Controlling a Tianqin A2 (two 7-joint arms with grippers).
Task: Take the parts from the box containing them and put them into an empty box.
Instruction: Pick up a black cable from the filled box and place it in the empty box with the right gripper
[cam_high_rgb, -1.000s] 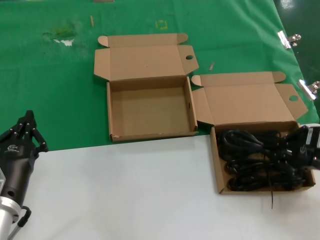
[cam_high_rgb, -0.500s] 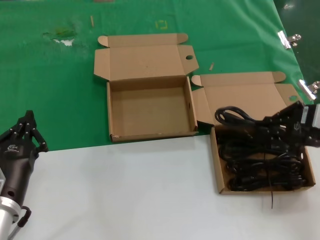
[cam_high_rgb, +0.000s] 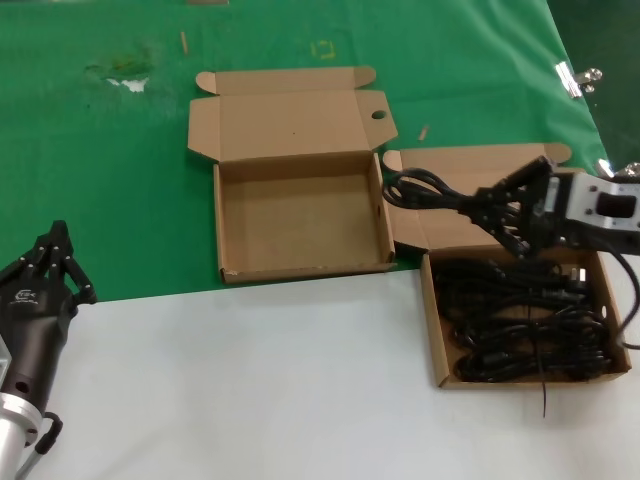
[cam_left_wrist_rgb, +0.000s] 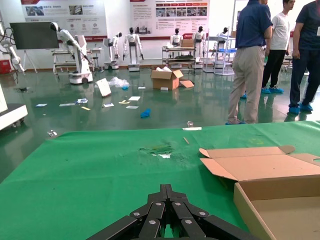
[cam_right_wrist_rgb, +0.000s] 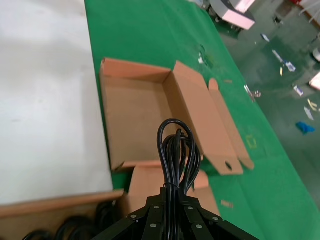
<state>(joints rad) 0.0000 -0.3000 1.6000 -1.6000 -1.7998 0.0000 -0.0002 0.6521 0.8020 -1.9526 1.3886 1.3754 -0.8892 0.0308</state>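
Observation:
My right gripper (cam_high_rgb: 492, 208) is shut on one coiled black power cord (cam_high_rgb: 425, 190) and holds it in the air over the plain lid of the right-hand box (cam_high_rgb: 432, 330). The cord's loop sticks out toward the empty box (cam_high_rgb: 300, 268). In the right wrist view the gripper (cam_right_wrist_rgb: 176, 192) clamps the cord (cam_right_wrist_rgb: 177, 150), with the empty box (cam_right_wrist_rgb: 132, 112) beyond it. Several more cords (cam_high_rgb: 525, 330) lie in the right-hand box. My left gripper (cam_high_rgb: 55, 250) is shut and empty at the near left; in its wrist view (cam_left_wrist_rgb: 167, 192) it rests over green cloth.
The green cloth (cam_high_rgb: 100, 180) covers the far half of the table and the white surface (cam_high_rgb: 230, 390) the near half. Metal clips (cam_high_rgb: 575, 78) sit at the cloth's right edge. A torn patch (cam_high_rgb: 125, 78) marks the cloth at the far left.
My right gripper has lifted one cord out of the right-hand box and carried it up and left, over that box's lid. The left arm has not moved.

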